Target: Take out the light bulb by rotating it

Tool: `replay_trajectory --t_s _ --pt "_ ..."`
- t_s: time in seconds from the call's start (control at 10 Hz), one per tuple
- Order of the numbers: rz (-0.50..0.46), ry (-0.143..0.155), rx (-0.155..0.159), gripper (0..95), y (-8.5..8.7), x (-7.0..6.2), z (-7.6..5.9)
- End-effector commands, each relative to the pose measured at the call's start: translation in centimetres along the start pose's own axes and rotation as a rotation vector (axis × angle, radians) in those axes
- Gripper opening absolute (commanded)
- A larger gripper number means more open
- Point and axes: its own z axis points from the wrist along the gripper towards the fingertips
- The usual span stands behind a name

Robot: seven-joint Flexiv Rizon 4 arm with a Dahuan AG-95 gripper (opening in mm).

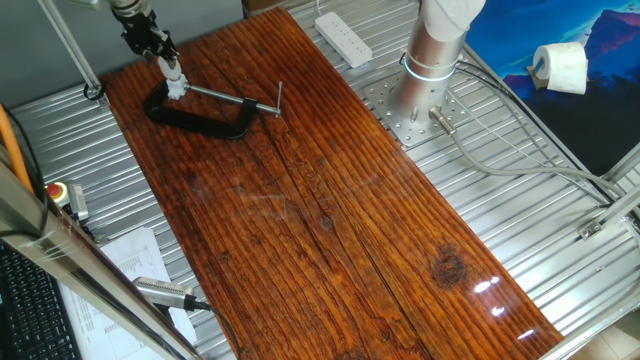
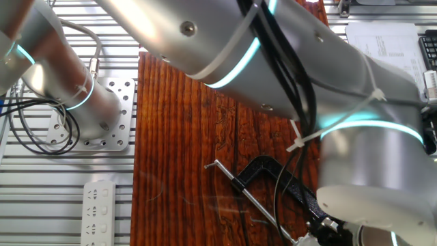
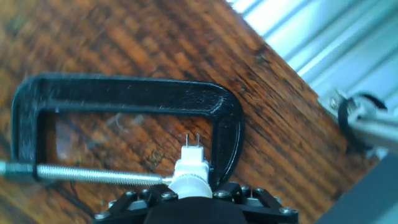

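Holding: the light bulb (image 3: pixel 189 176) is sitting between the tips of the end effector (image 3: pixel 189 194), which is clamped on its white body.
Bulb detail: two thin metal pins are sticking out of the bulb's narrow end in the hand view, pointing away from the camera; any grey screw base is not showing.
Bulb position: it is hanging just inside the mouth of the black C-clamp (image 3: pixel 124 102), beside the end of the steel screw bar (image 3: pixel 93 175); whether it is touching clamp or bar, cannot tell.
Same from one fixed view: the bulb (image 1: pixel 176 88) (image 1: pixel 172 80) is showing as a small white spot under the end effector, right over the clamp (image 1: pixel 200 115) at the far left corner of the table (image 1: pixel 330 230).
Clamp: it is lying flat on the wood, its screw bar (image 1: pixel 230 97) running out to a short cross handle.
Other fixed view: the arm's silver links are filling most of the frame; the clamp (image 2: pixel 270 181) and its bar (image 2: pixel 256 198) are peeking out below them, the bulb partly showing at the bottom edge.
Surroundings: a white power strip (image 1: pixel 343 35) is lying near the arm's base (image 1: pixel 432 60), a roll of tissue (image 1: pixel 560 68) sitting well off to the right.
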Motion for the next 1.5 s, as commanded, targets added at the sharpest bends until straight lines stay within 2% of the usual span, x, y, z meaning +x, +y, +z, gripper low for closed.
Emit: replay_trajectory --t_s 0.1,0.9,1.0,1.3,1.4,1.5 --pt "0.063 -0.014 -0.009 57.0 0.44 0.75 0.40" --pt "0.071 -0.010 -0.003 57.0 0.50 0.84 0.50" --pt "0.072 -0.010 -0.003 38.0 0.50 0.84 0.50" --pt "0.077 -0.007 -0.002 38.0 0.50 0.84 0.50" --pt "0.074 -0.005 0.000 19.0 0.51 0.86 0.51" --pt "0.074 -0.006 0.000 19.0 0.52 0.87 0.52"
